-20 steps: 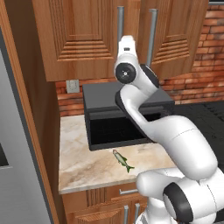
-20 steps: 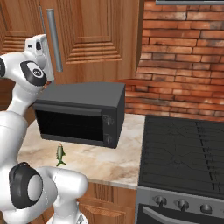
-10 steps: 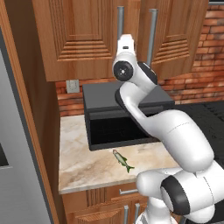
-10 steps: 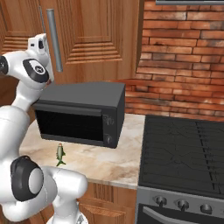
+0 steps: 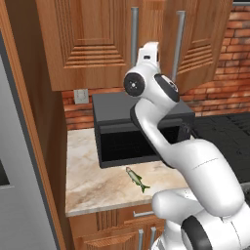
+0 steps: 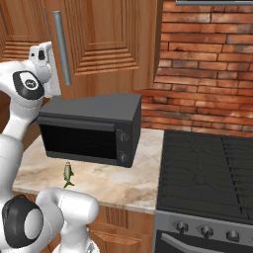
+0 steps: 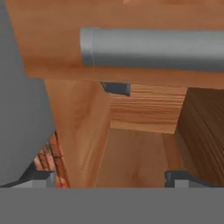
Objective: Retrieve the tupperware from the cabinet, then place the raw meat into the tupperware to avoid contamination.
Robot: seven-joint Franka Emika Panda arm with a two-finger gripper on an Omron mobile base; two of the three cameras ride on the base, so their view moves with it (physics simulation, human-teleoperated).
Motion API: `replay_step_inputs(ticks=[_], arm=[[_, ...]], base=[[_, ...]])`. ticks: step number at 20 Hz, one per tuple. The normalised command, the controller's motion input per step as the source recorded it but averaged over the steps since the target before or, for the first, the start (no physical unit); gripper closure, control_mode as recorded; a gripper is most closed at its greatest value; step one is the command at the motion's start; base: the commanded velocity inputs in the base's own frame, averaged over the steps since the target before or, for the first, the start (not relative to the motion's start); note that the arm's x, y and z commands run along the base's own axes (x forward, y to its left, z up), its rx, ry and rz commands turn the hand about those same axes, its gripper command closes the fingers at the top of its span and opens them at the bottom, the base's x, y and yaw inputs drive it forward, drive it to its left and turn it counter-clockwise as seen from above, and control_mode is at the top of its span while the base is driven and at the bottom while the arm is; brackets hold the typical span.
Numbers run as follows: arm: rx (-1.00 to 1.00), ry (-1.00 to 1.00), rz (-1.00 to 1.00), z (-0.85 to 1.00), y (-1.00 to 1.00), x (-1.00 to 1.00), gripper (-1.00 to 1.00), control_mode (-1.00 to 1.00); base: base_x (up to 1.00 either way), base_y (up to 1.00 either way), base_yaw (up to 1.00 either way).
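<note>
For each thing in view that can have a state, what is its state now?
cabinet: left door closed, right door slightly open.
tool: open, holding nothing, close to a door handle.
raw meat: lying flat on the counter, before the microwave.
microwave: door shut.

A red brick wall backs a marble counter beside a black stove.

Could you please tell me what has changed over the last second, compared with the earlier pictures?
Very little: the white arm's hand has edged slightly back, along with the long silver bar handle of the reddish-brown wooden wall cabinet. Its jaws remain open, holding nothing. The small silvery fish and black microwave have not moved.
</note>
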Motion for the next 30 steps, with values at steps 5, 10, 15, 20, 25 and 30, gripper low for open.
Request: replay_step_inputs(ticks=[5, 10, 15, 20, 25, 30], arm=[[0.00, 0.02, -0.22, 0.00, -0.34, -0.46, -1.00, -1.00], [0.00, 0.02, -0.21, 0.00, -0.36, -0.45, -1.00, -1.00], [0.00, 0.00, -0.19, 0.06, -0.42, -0.46, -1.00, -1.00], [-0.07, -0.05, -0.15, 0.32, -0.49, -0.48, -1.00, -1.00], [-0.15, -0.12, -0.12, 0.34, -0.59, -0.43, -1.00, -1.00], [-0.15, -0.11, -0.12, 0.21, -0.62, -0.41, -1.00, -1.00]], base=[[0.00, 0.00, 0.00], [0.00, 0.00, 0.00], [0.00, 0.00, 0.00], [0.00, 0.00, 0.00], [0.00, 0.00, 0.00], [0.00, 0.00, 0.00]])
